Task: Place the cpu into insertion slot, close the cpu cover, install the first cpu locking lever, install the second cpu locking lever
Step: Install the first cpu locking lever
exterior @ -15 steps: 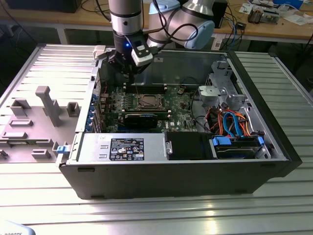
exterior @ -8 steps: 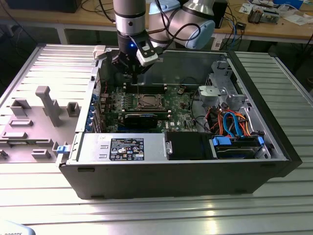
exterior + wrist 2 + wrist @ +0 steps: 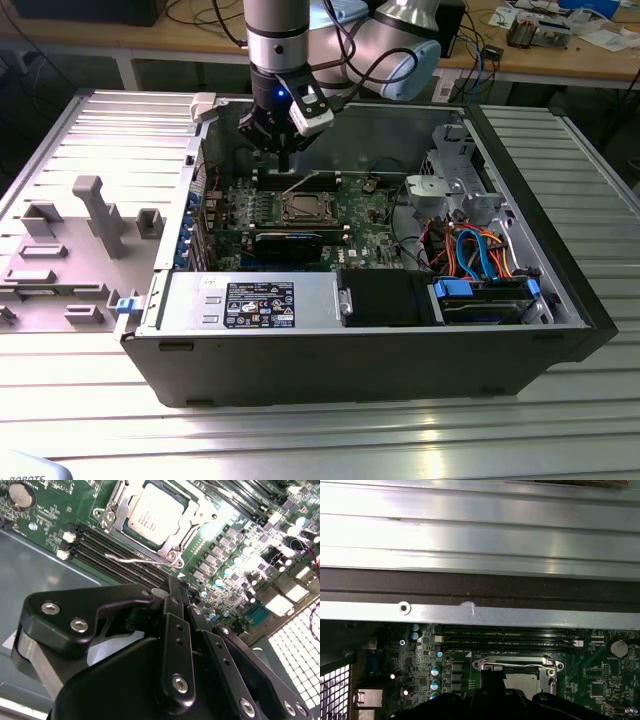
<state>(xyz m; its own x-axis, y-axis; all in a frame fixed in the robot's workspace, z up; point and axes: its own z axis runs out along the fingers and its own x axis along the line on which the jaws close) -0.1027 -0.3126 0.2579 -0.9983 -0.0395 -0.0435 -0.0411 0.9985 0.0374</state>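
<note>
Inside the open computer case lies the green board. The cpu sits in its socket with its silver-grey top showing, also seen in the exterior view and the first wrist view. The cpu cover lies flat around it as a metal frame. A thin wire locking lever runs along the socket's side by the black memory slots, and in the exterior view it slants upward. My gripper hangs just behind the socket, a little above the board, with its black fingers shut on nothing.
The case's rear wall stands close behind the gripper. A drive cage with blue and orange cables fills the exterior view's right. A labelled power supply sits at the front. A grey fixture tray lies outside at the left.
</note>
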